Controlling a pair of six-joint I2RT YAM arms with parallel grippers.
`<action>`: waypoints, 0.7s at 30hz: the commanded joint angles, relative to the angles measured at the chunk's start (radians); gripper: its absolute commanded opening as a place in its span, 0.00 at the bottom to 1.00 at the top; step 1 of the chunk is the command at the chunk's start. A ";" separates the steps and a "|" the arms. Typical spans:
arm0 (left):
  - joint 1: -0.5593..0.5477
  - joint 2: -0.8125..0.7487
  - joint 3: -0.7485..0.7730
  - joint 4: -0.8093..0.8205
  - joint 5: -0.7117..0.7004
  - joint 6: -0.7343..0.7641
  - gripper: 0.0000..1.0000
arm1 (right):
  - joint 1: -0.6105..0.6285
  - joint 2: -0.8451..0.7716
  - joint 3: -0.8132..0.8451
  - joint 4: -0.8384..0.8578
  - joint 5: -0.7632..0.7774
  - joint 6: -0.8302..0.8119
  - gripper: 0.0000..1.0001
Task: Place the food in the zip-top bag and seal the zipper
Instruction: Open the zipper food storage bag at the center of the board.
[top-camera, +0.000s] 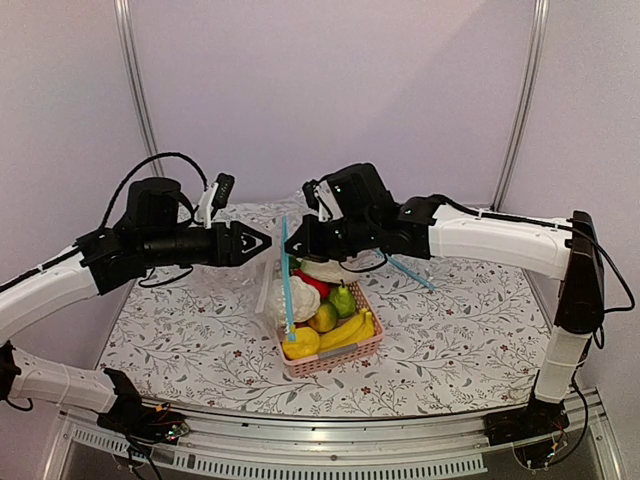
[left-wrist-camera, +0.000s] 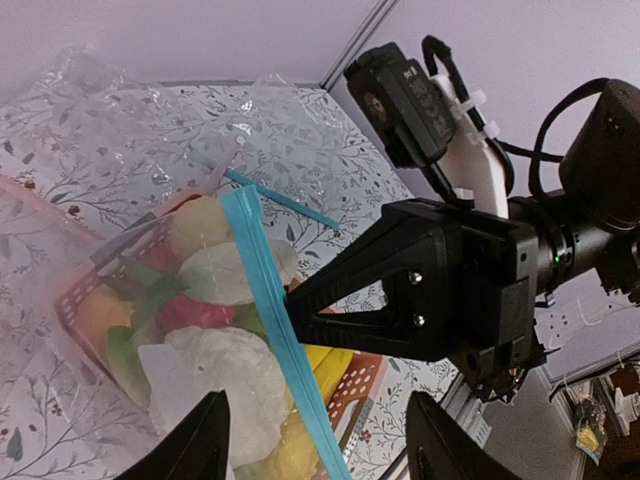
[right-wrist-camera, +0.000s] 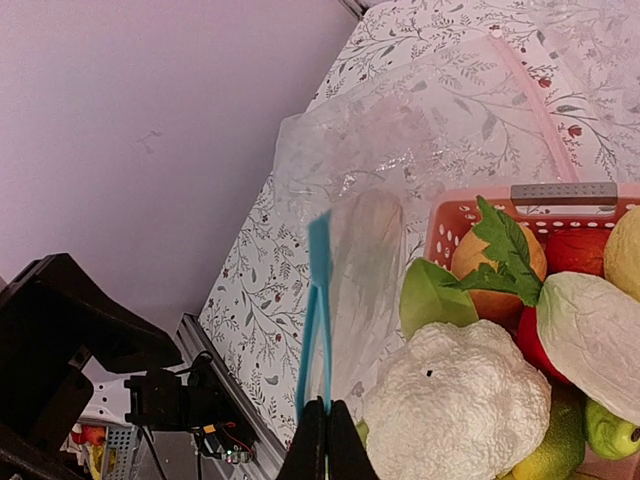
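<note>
All the food (top-camera: 300, 344) is sitting in the basket (top-camera: 340, 358), bag (top-camera: 270, 297) unfilled and unsealed; right tool (right-wrist-camera: 325, 410) is pinching the blue zipper (right-wrist-camera: 318, 300), left tool (left-wrist-camera: 318, 400) is hanging spread.

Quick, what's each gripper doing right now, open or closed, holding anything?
Left gripper: open, fingers apart, gripping nothing.
Right gripper: closed, pinching the zipper of the zip-top bag.
</note>
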 joint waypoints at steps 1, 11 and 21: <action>-0.018 0.042 0.018 0.065 0.051 -0.032 0.59 | 0.010 -0.008 0.033 -0.026 0.026 -0.017 0.00; -0.018 0.109 0.025 0.062 0.002 -0.001 0.49 | 0.025 -0.006 0.047 -0.028 -0.005 -0.055 0.00; -0.018 0.140 0.025 0.060 -0.022 0.009 0.45 | 0.042 0.000 0.064 -0.028 -0.027 -0.089 0.00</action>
